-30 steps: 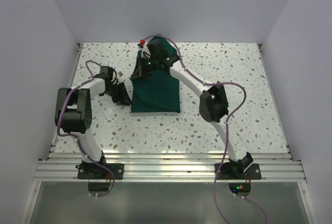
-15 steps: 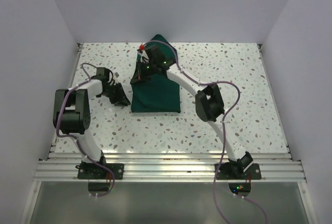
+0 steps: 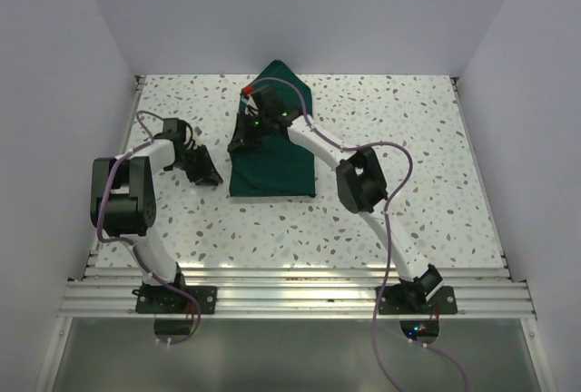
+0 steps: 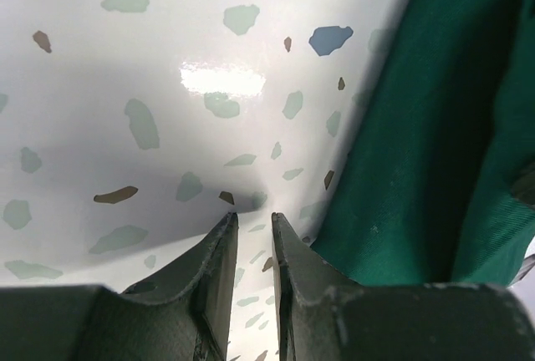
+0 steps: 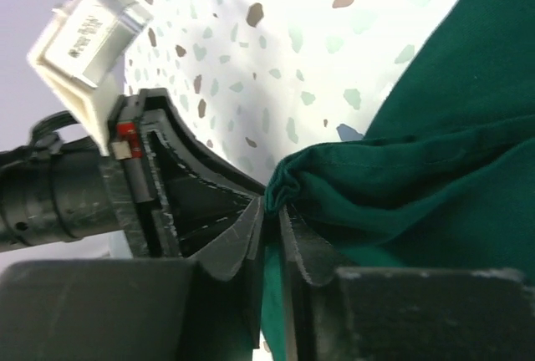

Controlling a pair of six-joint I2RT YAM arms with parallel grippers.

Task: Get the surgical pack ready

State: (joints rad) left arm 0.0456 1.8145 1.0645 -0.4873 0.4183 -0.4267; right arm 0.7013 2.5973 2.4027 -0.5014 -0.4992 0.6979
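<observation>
**Green drape [image 3: 272, 172] pinched at its far-left edge, fold under way**

Right gripper [image 5: 272, 204]: 2 fingers nipped on a bunched fold of the cloth. The fabric is gathered between the tips and the grip looks light. From above, the drape lies as a folded rectangle mid-table, with 1 flap running out toward the far edge. The pinch sits on its far-left side.

Left gripper [image 4: 253, 221]: fingers a narrow slit apart with nothing between them. The tips are low over the table [image 4: 125, 85], just beside the drape's left edge and not touching cloth.

Nothing else of the pack shows; cannot tell whether it is wrapped inside.

Step, my read: folding or wrapping the drape. The next move likely needs the right arm to carry the fold across without dropping it, with the left fingers ready to pin the near-left edge flat.
</observation>
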